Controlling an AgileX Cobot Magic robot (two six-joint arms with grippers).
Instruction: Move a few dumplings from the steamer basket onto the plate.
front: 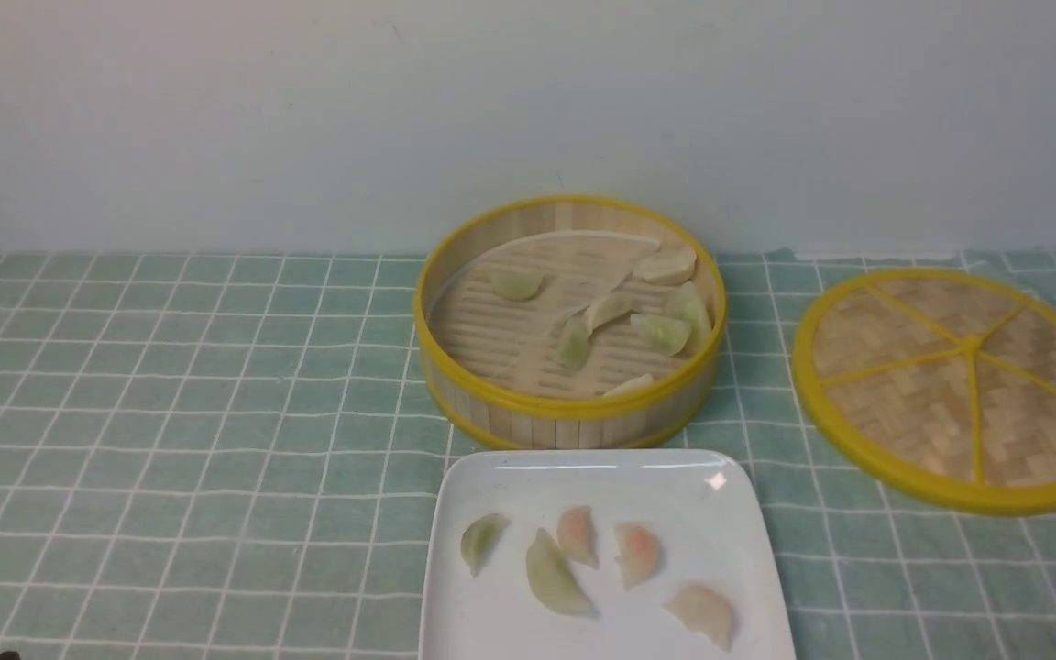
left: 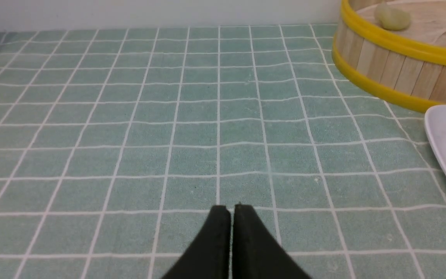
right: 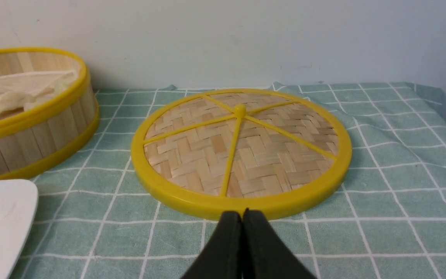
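The steamer basket stands at the middle back and holds several pale dumplings. The white square plate lies just in front of it with several dumplings on it, green and pink-tinted. My left gripper is shut and empty, low over the cloth to the left of the basket and plate. My right gripper is shut and empty, just short of the lid's near rim. Neither gripper shows clearly in the front view.
A flat woven lid with yellow spokes lies right of the basket, also in the right wrist view. A green checked cloth covers the table. A pale wall stands close behind the basket.
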